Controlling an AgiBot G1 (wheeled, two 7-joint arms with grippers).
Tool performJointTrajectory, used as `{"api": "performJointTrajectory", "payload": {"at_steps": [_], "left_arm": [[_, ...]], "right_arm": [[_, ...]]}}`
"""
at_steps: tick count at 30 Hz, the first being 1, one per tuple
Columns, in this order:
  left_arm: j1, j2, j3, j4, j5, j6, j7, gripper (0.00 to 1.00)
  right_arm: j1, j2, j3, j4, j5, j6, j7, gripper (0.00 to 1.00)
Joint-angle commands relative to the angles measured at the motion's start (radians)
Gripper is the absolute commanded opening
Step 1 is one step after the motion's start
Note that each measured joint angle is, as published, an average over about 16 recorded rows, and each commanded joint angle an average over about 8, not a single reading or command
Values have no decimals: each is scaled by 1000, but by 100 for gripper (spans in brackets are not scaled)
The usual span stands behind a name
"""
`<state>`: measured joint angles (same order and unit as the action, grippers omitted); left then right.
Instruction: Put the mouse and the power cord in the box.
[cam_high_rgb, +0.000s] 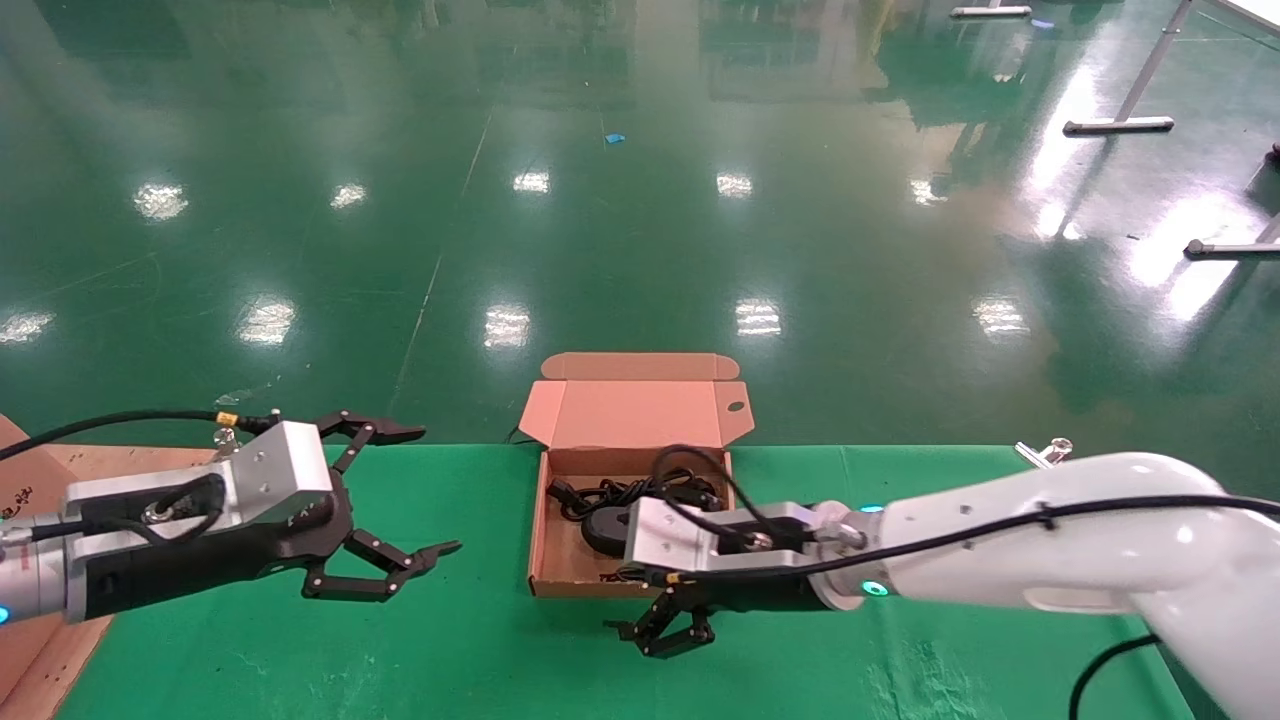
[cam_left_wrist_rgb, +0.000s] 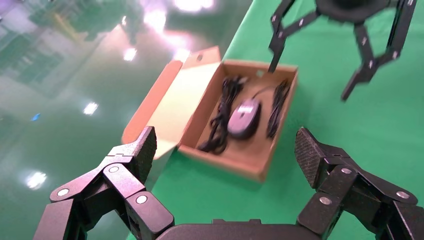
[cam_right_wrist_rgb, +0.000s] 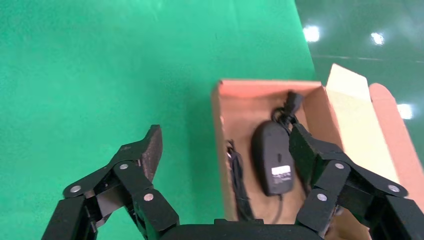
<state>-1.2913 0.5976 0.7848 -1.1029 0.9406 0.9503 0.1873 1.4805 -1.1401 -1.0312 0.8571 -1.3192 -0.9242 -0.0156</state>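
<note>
Right end effector (cam_high_rgb: 668, 632) spread wide above box (cam_high_rgb: 560, 585); mouse (cam_right_wrist_rgb: 272, 157) inside.

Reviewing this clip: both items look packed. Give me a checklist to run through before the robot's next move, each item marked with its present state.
1. Mouse inside the box: ok, it lies on the floor of the box.
2. Power cord inside the box: ok by the left wrist view; whether every plug is in, cannot tell.
3. Right gripper empty: ok, open, by the box's near edge.
4. Left gripper out of the way: ok, open, off to the box's left over the green mat.
5. Lid flap free to close: ok, it stands open behind the box.
6. Mouse cable fully below the rim: cannot tell.
</note>
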Motion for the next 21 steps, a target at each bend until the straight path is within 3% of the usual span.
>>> {"api": "performJointTrajectory", "payload": {"at_steps": [1,21], "left_arm": [[11,1,-25,-9,-10,27,-18,100],[117,7,-274,-98,-114,295,-203,100]], "right_arm": [[-19,25,36,20,28,-27,10,100],[-215,280,397,226,311,-302,107,100]]}}
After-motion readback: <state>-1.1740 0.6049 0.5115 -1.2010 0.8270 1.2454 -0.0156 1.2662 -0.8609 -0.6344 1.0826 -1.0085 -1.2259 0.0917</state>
